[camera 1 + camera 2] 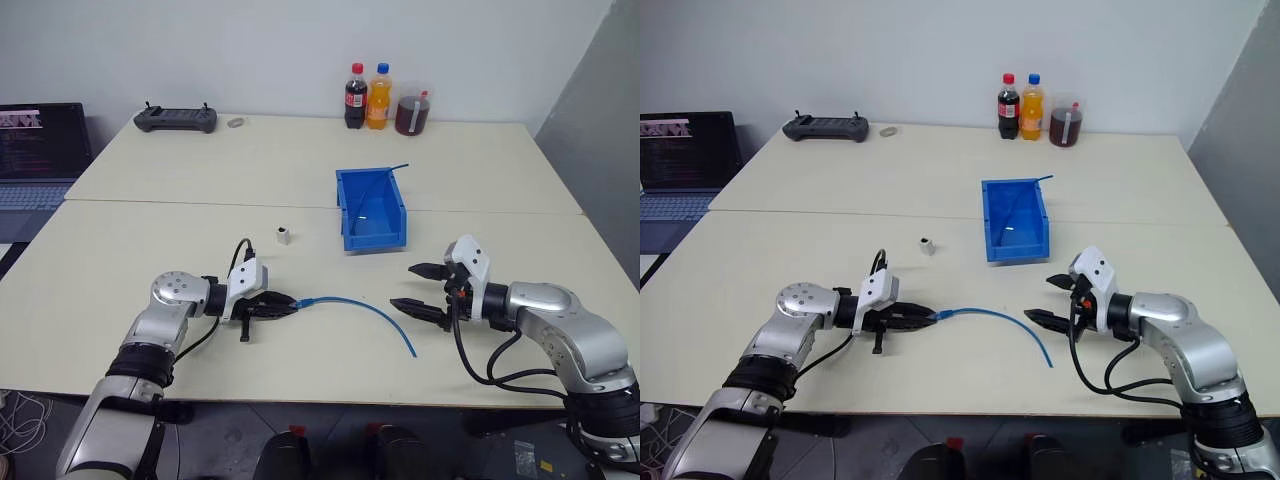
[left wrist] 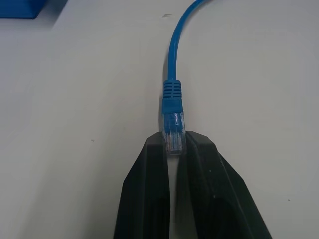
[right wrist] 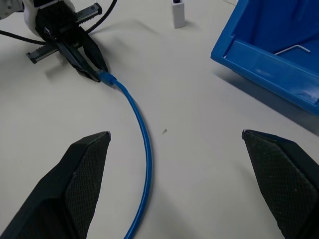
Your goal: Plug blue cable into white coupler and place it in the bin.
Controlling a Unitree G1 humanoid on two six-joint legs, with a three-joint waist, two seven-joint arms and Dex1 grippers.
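Pale, matte tabletop (image 1: 150, 240) carries everything, with a seam running across it behind the blue bin (image 1: 371, 210). From the left hand (image 1: 283, 307) outward: its black fingers are clenched on the clear plug of the blue cable (image 1: 365, 309), a pinch the left wrist view shows close up, ribbed boot just past the fingertips. That thin cable curves away toward the right hand (image 1: 420, 289), whose textured pads (image 3: 84, 169) stand wide apart, released, straddling the cable's far stretch without touching. Beyond lies bare surface, then the small boxy white coupler (image 1: 284, 235) upright beside the glossy bin
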